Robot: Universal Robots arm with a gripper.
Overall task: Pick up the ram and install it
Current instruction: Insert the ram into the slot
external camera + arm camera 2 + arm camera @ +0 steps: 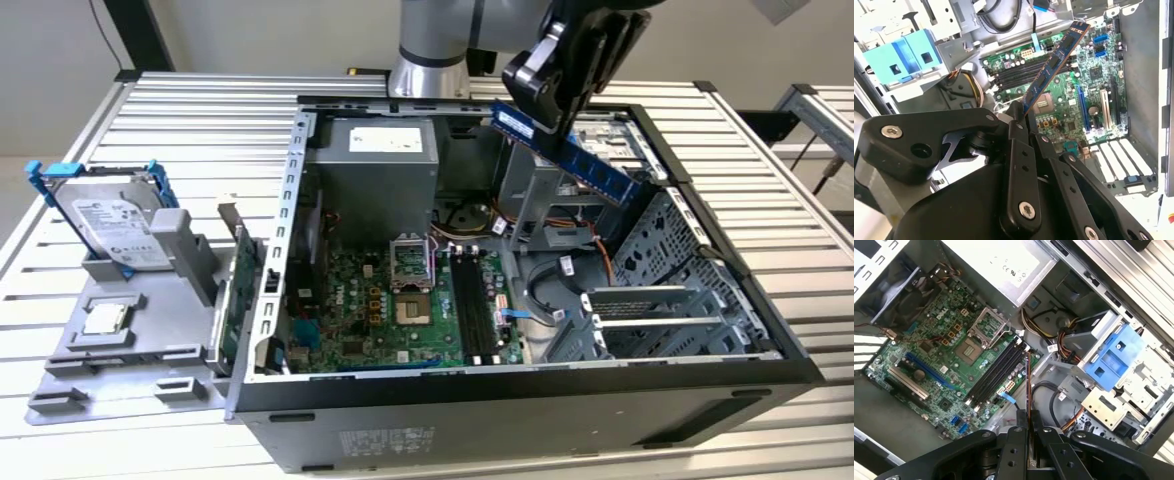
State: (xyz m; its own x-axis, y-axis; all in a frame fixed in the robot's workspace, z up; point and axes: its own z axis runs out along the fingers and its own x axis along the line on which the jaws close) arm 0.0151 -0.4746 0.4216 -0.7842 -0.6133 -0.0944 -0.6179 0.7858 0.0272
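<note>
Gripper [557, 122] is clamped near the middle of the ram [607, 172], upper right in the exterior view; the board is judged light, stiff and fragile, best held by its flat faces.

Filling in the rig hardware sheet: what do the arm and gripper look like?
The arm is a silver-grey round tube segment. The gripper is matte black: flat linkage bars with rows of small holes, silver screw heads at the pivots, tapering to slim jaws.
</note>
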